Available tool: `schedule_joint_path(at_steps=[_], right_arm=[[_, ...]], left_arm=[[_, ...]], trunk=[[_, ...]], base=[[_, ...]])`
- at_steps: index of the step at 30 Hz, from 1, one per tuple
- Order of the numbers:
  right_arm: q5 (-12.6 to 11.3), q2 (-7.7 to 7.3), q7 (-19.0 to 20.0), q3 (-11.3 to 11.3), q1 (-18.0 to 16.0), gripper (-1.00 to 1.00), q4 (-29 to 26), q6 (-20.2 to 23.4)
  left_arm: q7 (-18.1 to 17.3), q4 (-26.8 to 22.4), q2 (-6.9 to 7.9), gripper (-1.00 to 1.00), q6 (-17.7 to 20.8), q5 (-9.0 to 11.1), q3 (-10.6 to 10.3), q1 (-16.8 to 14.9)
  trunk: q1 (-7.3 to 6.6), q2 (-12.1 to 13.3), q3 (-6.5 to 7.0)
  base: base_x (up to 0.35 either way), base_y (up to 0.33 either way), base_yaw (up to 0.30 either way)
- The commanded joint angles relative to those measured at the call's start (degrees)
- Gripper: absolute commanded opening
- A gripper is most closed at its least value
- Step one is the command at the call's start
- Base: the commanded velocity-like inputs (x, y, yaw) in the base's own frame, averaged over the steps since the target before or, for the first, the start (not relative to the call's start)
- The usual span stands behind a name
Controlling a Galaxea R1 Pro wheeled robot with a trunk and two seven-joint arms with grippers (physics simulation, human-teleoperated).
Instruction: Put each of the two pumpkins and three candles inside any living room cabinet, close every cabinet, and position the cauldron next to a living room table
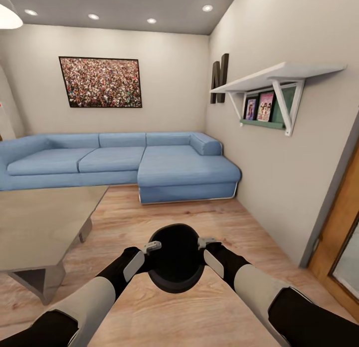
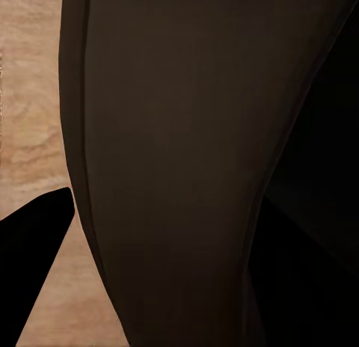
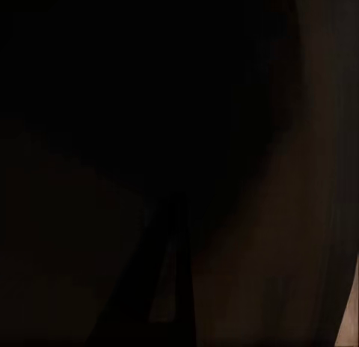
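Up close, the cauldron (image 1: 177, 259) hides both grippers' fingertips between the arms.

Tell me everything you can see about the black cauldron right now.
The cauldron is a plain, glossy black rounded pot with a wide oval mouth facing up toward the head camera, dark inside. It sits between both arms above the wood floor, the left pincer and right pincer at its rim, right of the table.
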Motion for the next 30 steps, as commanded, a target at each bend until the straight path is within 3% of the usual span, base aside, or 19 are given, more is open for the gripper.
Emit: schedule_joint_path(at_steps=[1, 11, 30], right_arm=[[-1.0, -0.03, -0.4, 0.5, -0.1, -1.0, -0.5, 0.1], [-1.0, -0.04, -0.4, 0.5, -0.1, -1.0, -0.5, 0.1], [-1.0, -0.04, -0.4, 0.5, -0.1, -1.0, -0.5, 0.1]], left_arm=[[0.5, 0.0, 0.06, -1.0, 0.3, -0.8, -0.2, 0.0], [0.5, -0.1, 0.06, -1.0, 0.3, -0.8, -0.2, 0.0], [0.5, 0.0, 0.06, -1.0, 0.3, -0.8, -0.2, 0.0]], trunk=[[0.0, 0.0, -0.03], [0.0, 0.0, 0.3], [0.0, 0.0, 0.69]], base=[[0.154, -0.15, 0.23], [0.123, -0.124, 0.251], [0.004, -0.004, 0.266]])
